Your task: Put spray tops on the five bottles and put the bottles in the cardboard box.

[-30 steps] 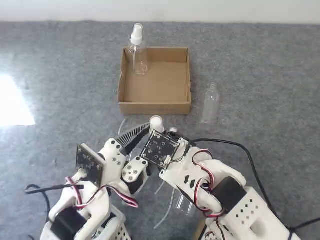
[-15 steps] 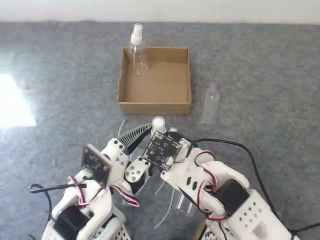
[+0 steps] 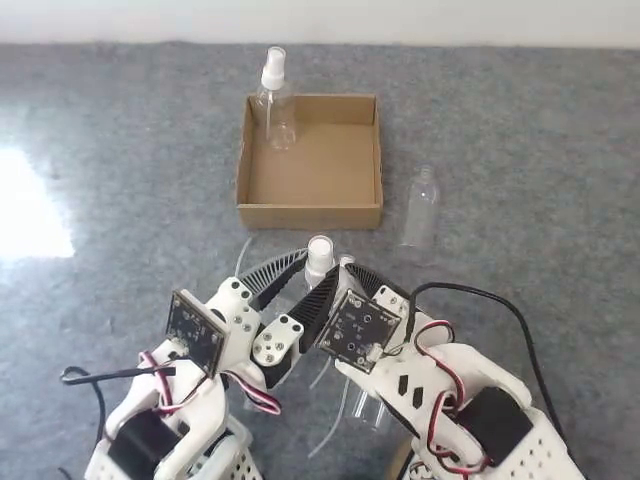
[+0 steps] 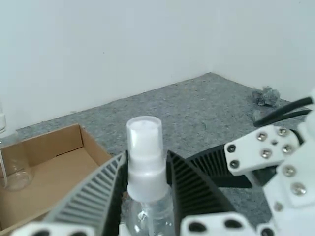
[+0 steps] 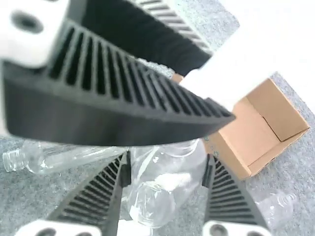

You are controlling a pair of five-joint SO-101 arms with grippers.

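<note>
The right jaws still grip the bottle's body, and the left jaws pinch it higher up, spray top (image 3: 319, 250) on, ready for the box (image 3: 310, 215).

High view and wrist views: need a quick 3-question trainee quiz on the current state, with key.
1. True or false: the cardboard box holds two bottles.
2. The left gripper is closed on: A) a spray top; B) the box wall; C) nothing.
3. Where does the uncapped bottle lie?
Key:
1. False: one capped bottle stands in its far left corner.
2. A.
3. On its side on the table, outside the box, to its right in the high view.
</note>
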